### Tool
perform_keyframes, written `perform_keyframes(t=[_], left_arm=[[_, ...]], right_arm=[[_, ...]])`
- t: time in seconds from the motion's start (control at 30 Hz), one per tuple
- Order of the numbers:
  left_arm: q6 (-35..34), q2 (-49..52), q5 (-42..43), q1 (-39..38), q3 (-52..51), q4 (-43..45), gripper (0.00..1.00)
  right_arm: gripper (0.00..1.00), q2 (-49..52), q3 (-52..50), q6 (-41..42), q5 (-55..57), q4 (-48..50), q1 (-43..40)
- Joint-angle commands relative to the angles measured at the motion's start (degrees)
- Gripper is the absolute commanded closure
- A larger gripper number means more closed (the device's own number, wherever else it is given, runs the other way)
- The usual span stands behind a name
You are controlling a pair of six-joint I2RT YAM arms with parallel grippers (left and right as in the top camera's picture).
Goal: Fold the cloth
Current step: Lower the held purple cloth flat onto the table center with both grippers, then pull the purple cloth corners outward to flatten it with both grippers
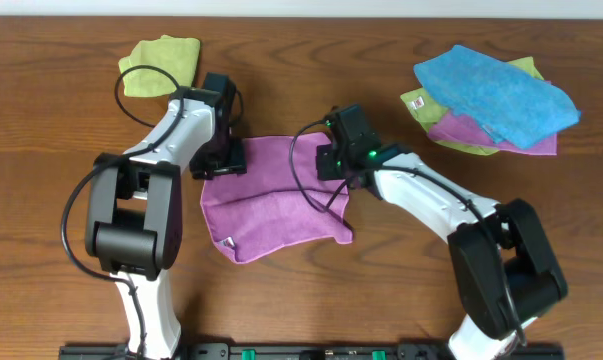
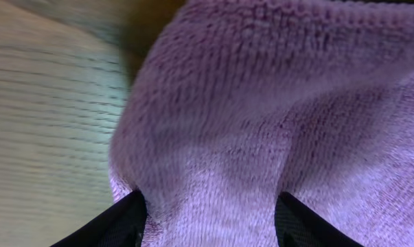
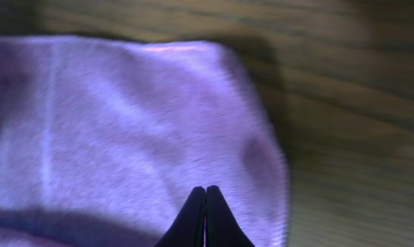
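Wood-grain table (image 1: 41,200) carries everything. At its 10 o'clock lies a green cloth (image 1: 161,62), well apart from the work.

Next comes the left gripper (image 1: 221,160), set on the 10 o'clock corner of the cloth (image 1: 271,200), which lies at the table's centre between the two arms. In the left wrist view its fingers (image 2: 124,219) stand apart with the fabric bulging between them: the jaws are released, straddling the corner and not yet nipping it.

The cloth is magenta-purple with a looped, fuzzy pile. It is spread in one layer but skewed, with a soft ridge running across its middle, a small white tag (image 1: 228,241) at the 7 o'clock corner and the 4 o'clock corner curled up a little.

The right gripper (image 1: 339,165) sits at the cloth's 2 o'clock corner. Its fingertips (image 3: 198,216) are clenched hard together at the fabric; whether they have caught a pinch of it, I cannot tell.

I judge the step to be taking the two far corners before the first fold. The next move calls for the left jaws to close on their corner, then both arms to lift evenly and draw that edge toward 12 o'clock to straighten the cloth.

At the table's 2 o'clock a pile (image 1: 496,100) of other cloths lies untouched.
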Motion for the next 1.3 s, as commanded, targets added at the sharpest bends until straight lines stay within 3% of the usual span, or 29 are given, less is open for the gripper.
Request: perform_keyframes(t=[0.0,0.5,0.9,1.27], left_arm=[[-1.1,1.9,1.5,-0.3,-0.2,0.0,0.39],[-1.9,2.3,1.4,-0.4,-0.2,1.1,0.38],[-2.2,2.3,0.3,-0.4,0.8,8.1,0.39],[-2.2,2.5,-1.2,-0.2,5.7,13.7,0.38]], right_arm=[[0.98,1.1,0.2,-1.6,-1.2,0.6,-0.4],[0.99,8.4,0.2,-1.0,-2.6,5.1,0.9],[0.99,8.4,0.2,1.1,6.7,6.1,-4.6],[0.98,8.4,0.2,2.0,5.7,5.7,-4.8]])
